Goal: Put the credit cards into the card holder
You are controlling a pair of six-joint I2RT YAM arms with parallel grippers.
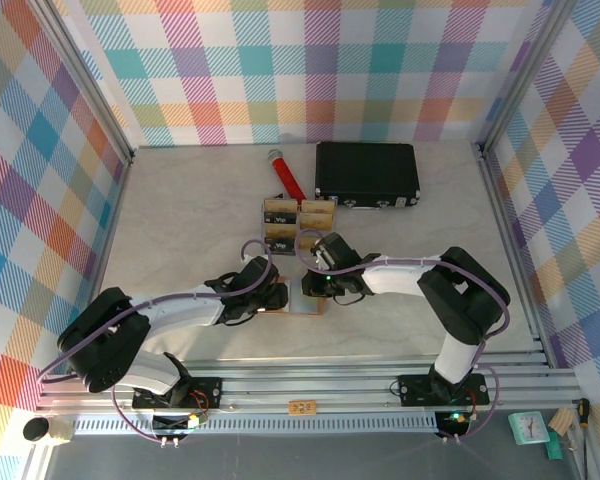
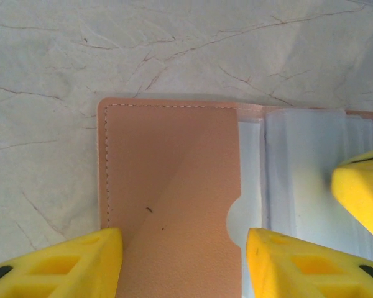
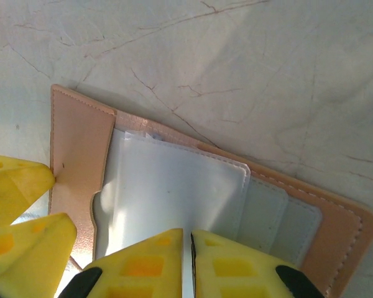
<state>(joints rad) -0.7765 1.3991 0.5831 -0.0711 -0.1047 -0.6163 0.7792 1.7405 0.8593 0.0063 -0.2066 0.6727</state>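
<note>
The left gripper (image 2: 183,242) stands wide, yellow fingers (image 2: 68,264) straddling the left flap of the open pinkish-tan leather card holder (image 2: 168,161), which lies flat on the pale marbled table (image 2: 174,43). The right gripper (image 3: 190,242) pinches narrow on its clear plastic sleeve (image 3: 174,186). Farther back, gold-tan rectangular credit cards (image 1: 317,216) sit in a clear compartment tray (image 1: 297,228).

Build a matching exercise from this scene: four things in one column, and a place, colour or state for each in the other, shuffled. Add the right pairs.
Things
1. card holder
2. case
3. tray
4. left end effector

Descriptions
A. black, shut, at the far edge
B. open, yellow fingers apart
C. tan leather, lying open
D. holds cards in its compartments

Pairs: 1-C, 2-A, 3-D, 4-B
</note>
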